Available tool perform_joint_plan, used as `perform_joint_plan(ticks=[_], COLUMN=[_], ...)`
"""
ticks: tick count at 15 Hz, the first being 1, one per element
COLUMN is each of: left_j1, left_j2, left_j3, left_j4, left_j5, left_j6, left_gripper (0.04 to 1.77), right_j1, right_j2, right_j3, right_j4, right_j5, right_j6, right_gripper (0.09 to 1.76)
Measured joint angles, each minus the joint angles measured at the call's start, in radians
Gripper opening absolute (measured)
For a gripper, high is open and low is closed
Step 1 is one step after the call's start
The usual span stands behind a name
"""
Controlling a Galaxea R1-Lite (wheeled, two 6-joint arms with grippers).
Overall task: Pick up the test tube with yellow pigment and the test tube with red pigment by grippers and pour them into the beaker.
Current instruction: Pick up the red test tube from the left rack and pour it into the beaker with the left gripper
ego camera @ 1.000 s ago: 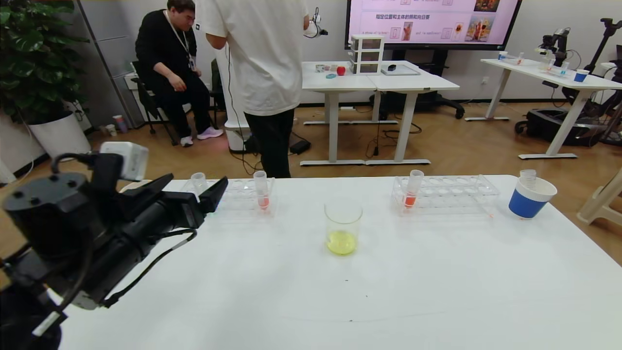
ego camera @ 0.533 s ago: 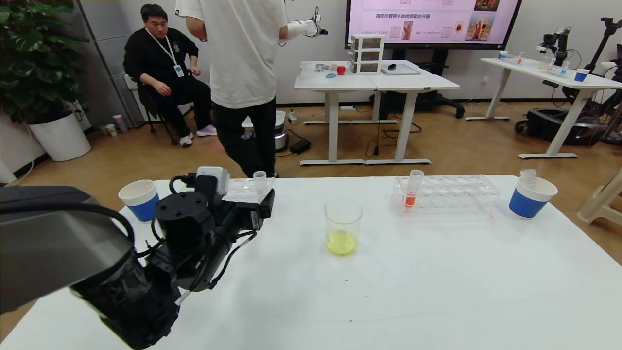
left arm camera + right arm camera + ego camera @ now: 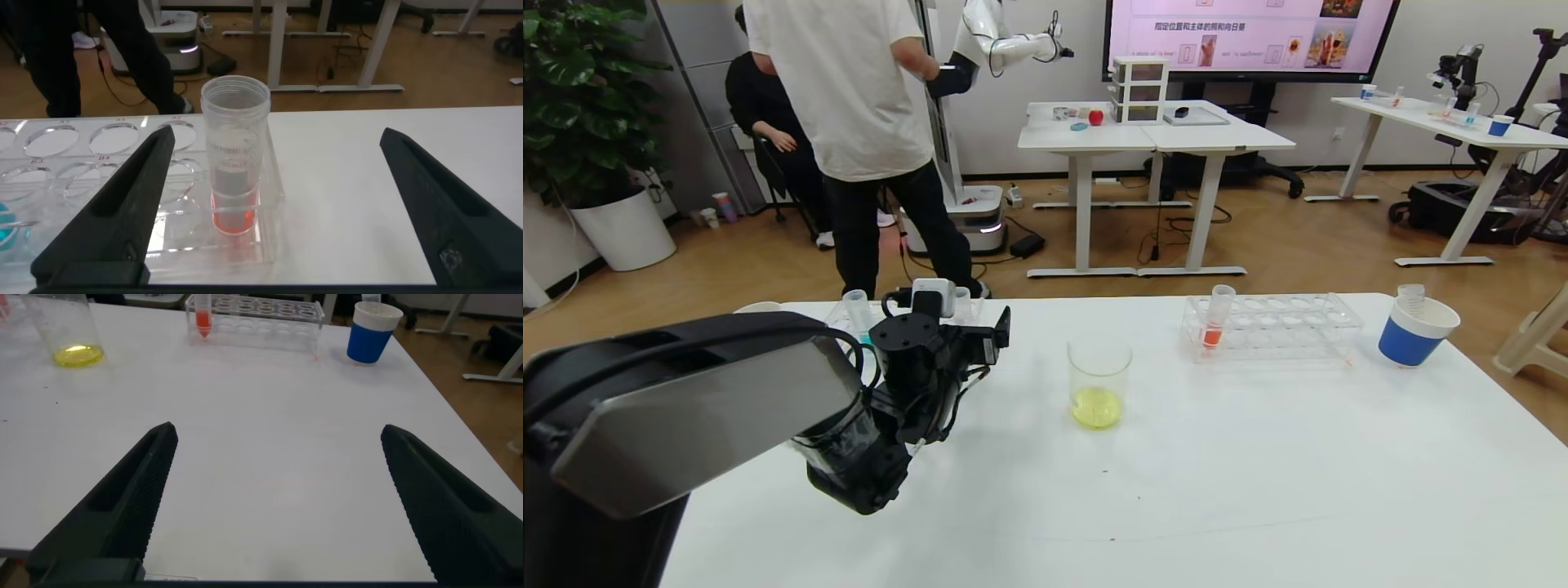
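Observation:
The test tube with red pigment stands upright in the end hole of the left clear rack. My left gripper is open, with the tube between its fingers and closer to one of them, not touched. In the head view the left gripper hides that tube's lower part. The beaker stands mid-table with yellow liquid in its bottom, and also shows in the right wrist view. No tube holding yellow pigment shows. My right gripper is open and empty above the bare near-right tabletop.
A second rack at the back right holds a brighter orange-red tube. A blue-and-white cup with an empty tube stands right of it. A turquoise tube and another cup's rim are behind my left arm. A person walks beyond the table.
My left arm has swung from the table's left side toward the left rack's right end, bringing its open gripper around the red tube. The standing person has walked left.

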Motion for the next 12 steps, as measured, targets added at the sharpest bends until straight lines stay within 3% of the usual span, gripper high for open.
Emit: perform_joint_plan(ticks=[6,12], left_j1=[0.048,0.066], left_j2=[0.093,0.105], left_j3=[-0.135,-0.147], left_j4=[0.002,-0.014], left_j5=[-0.001,-0.004], left_j6=[-0.003,-0.026], left_gripper=[1.75,1.75], right_j1=[0.000,0.000], right_j2=[0.000,0.000], right_j3=[0.000,0.000], right_j4=[0.000,0.000], right_j5=[0.000,0.000], right_j6=[0.000,0.000], right_gripper=[1.74,1.74])
